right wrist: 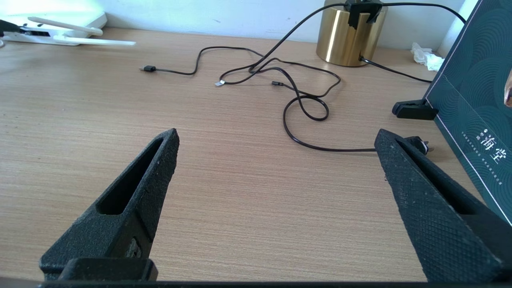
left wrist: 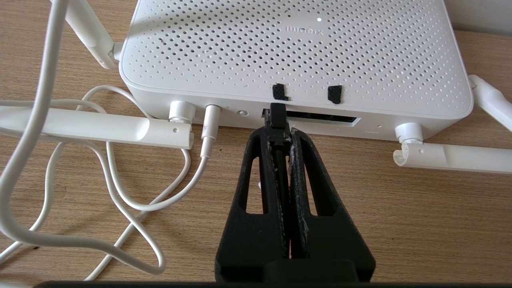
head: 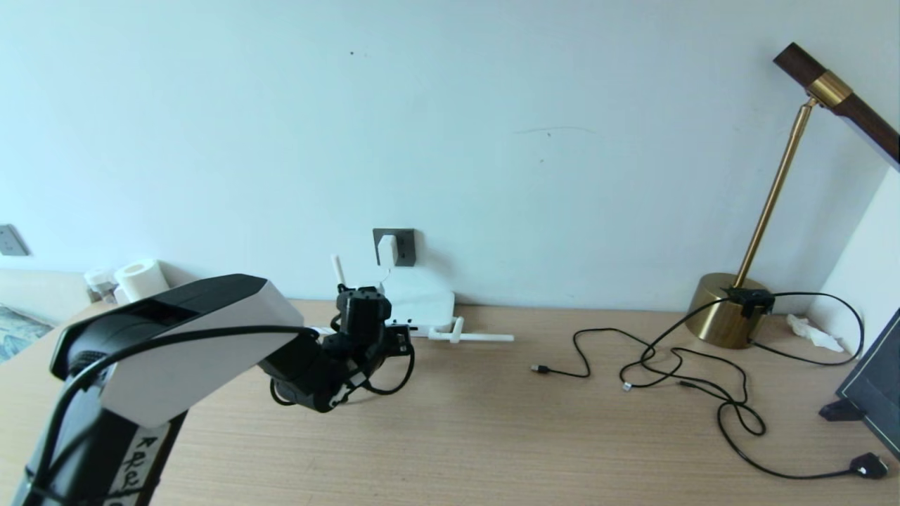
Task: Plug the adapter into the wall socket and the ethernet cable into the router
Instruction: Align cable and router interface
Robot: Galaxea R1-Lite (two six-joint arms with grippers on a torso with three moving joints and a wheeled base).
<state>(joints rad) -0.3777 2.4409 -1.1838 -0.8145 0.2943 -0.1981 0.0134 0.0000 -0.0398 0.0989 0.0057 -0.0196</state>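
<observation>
The white adapter (head: 387, 249) sits plugged into the dark grey wall socket (head: 404, 247). Below it the router (left wrist: 296, 52) lies flat on the table, with its thin white cord (left wrist: 120, 192) plugged into its front edge. My left gripper (left wrist: 279, 134) is shut on the black plug of the ethernet cable (left wrist: 277, 118). The plug's tip is at the left end of the router's dark port slot (left wrist: 324, 119); how deep it sits is hidden. In the head view the cable (head: 397, 376) loops under the left gripper (head: 401, 339). My right gripper (right wrist: 276, 136) hovers open over bare table.
Router antennas (left wrist: 100, 128) lie flat on both sides of the ports. Thin black cables (head: 675, 365) sprawl over the table's right half. A brass lamp (head: 731, 309) stands at the back right, a dark box (head: 872, 379) at the right edge, a paper roll (head: 140, 277) at the back left.
</observation>
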